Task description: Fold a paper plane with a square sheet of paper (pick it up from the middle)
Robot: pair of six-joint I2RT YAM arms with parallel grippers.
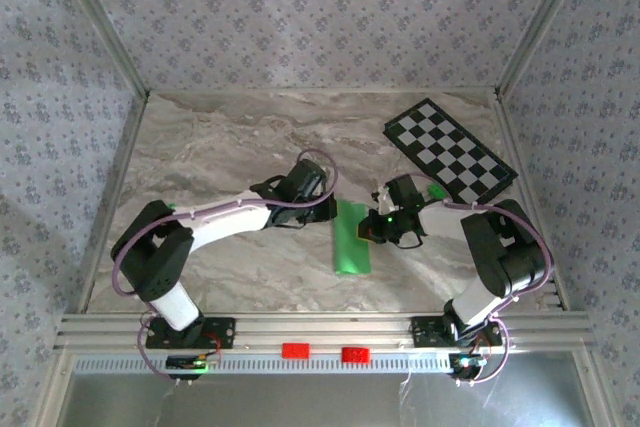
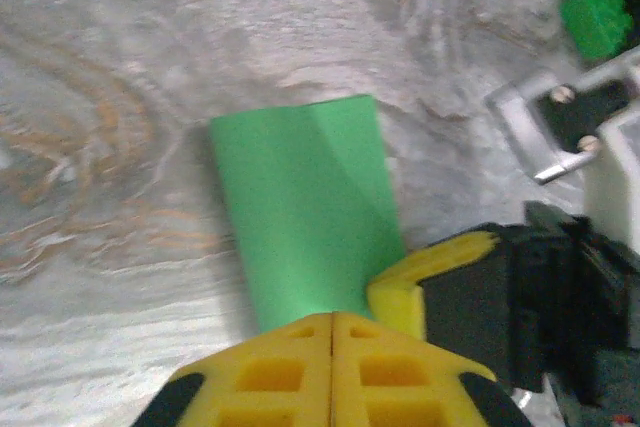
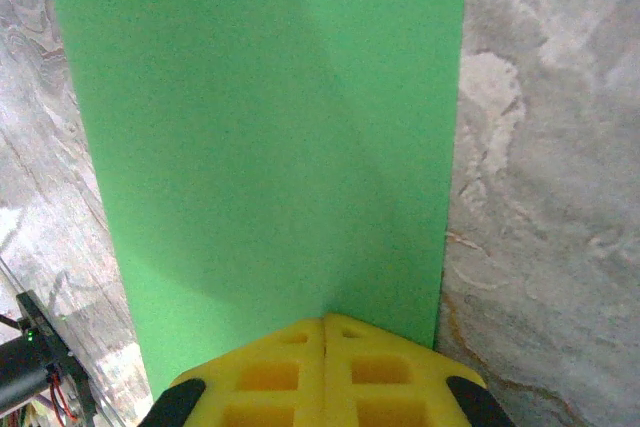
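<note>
The square sheet of paper [image 1: 352, 237], bright green, lies on the marble table folded into a long narrow strip, with a slanted crease near its far end [image 2: 305, 207]. The paper plane is out of view. My left gripper [image 1: 331, 210] is shut, its yellow fingertips [image 2: 300, 332] over the strip's end. In the left wrist view the gripper [image 2: 332, 319] shows no gap between its jaws. My right gripper [image 1: 371, 231] is shut too, its tips [image 3: 325, 319] resting on the paper [image 3: 260, 127] at its long edge. One right finger [image 2: 430, 267] touches the strip's side.
A black-and-white checkered board [image 1: 450, 150] lies at the back right. A tiny green block [image 1: 436, 190] sits just in front of it [image 2: 597, 12]. Patterned walls and metal rails close in the table; bare marble stretches to the left and back.
</note>
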